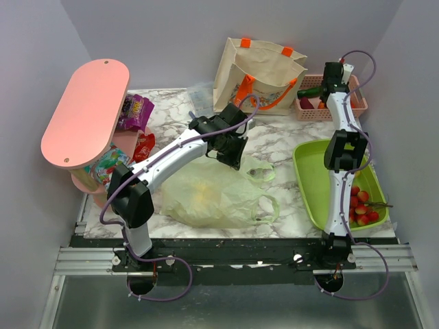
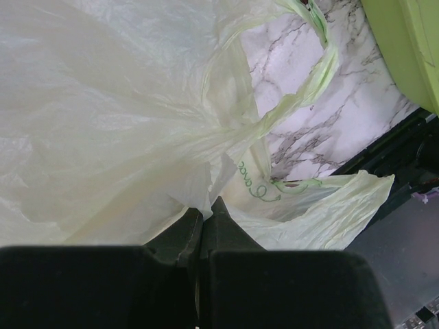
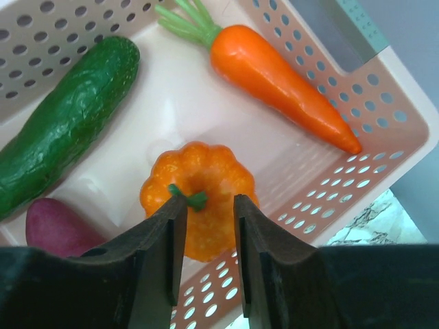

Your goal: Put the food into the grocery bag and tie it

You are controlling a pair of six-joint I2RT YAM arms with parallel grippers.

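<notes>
Bag [image 1: 206, 199], pale green and crumpled, lies on the marble table [image 1: 281, 140] near the front edge, between my two arms. A yellowish shape shows dimly through its film; I cannot tell what it is. My left gripper [image 2: 204, 221] is pressed together on a fold of film beside the gathered neck, with one loop handle [image 2: 312, 75] curling over the marble. My right gripper [image 3: 204, 240] hangs well apart, over the pink basket [image 3: 387, 127] at the far right corner. Its fingers [image 3: 164, 240] are spread to either side of an orange pumpkin [image 3: 199, 171]; contact cannot be told. A cucumber [image 3: 68, 130] and a carrot [image 3: 274, 72] lie beside it. A green tray [image 1: 312, 178] holds red fruits [image 1: 361, 205].
</notes>
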